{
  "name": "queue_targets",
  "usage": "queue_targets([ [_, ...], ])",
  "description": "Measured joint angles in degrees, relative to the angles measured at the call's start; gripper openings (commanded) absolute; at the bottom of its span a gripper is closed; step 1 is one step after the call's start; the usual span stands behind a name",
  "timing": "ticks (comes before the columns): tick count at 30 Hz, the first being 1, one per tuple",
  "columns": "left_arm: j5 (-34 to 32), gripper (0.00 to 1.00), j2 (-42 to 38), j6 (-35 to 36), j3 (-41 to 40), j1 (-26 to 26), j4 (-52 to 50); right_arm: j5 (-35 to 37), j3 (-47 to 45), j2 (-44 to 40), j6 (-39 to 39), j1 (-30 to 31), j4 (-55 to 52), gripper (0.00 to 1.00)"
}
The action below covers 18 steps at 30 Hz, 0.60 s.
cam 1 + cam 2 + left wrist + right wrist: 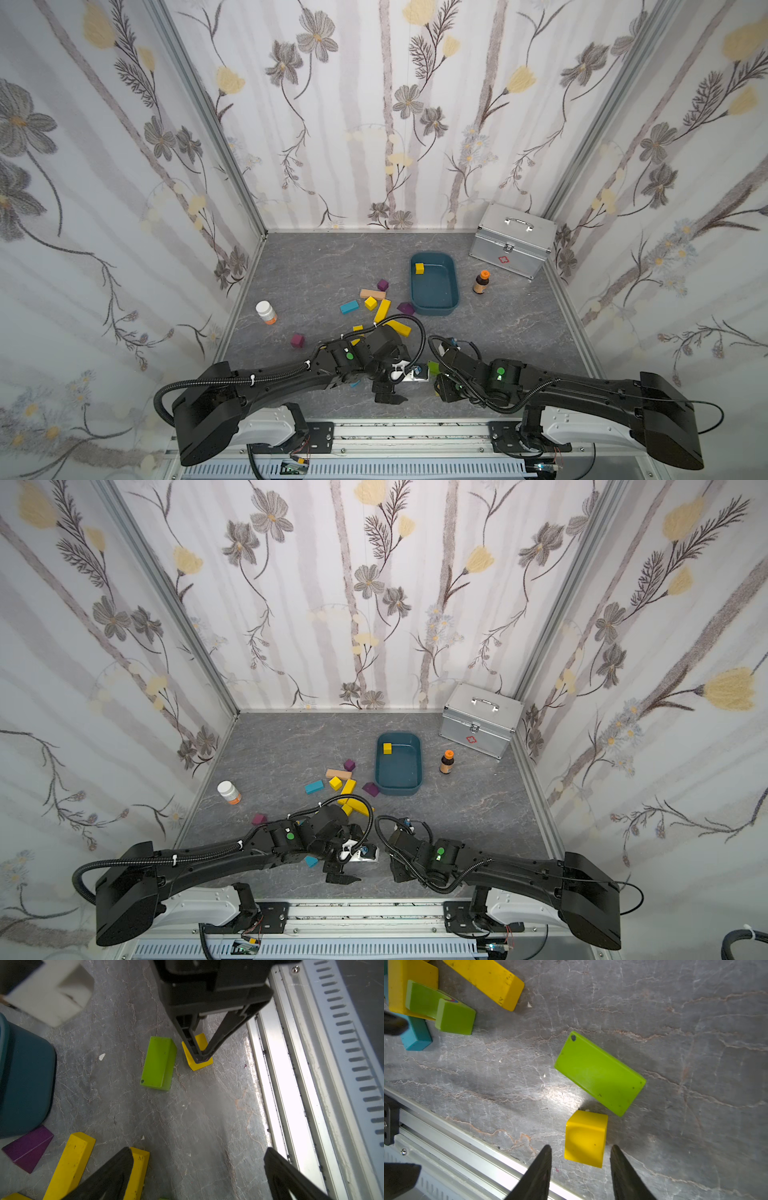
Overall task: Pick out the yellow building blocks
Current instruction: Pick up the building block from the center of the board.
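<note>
Your right gripper (581, 1146), jaws parted, may shove the yellow cube (585, 1138) into the green block (600, 1073) at its twelve o'clock; left gripper (197, 1148) gapes.

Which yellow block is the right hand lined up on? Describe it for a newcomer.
Find the metal rail along the table's near edge; just inside it lies a flat lime-green slab. The yellow cube sits by that slab's end, between the open fingers of the right hand. It's a lone cube, apart from the long yellow bars.
</note>
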Motion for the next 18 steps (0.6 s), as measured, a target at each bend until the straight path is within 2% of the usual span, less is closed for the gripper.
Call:
queue_targets([
  [18,-1.22,1.0,-0.02,0.24,0.35,-0.5,-1.07,-0.02,1.14,5.53,-0.24,0.02,0.9,0.43],
])
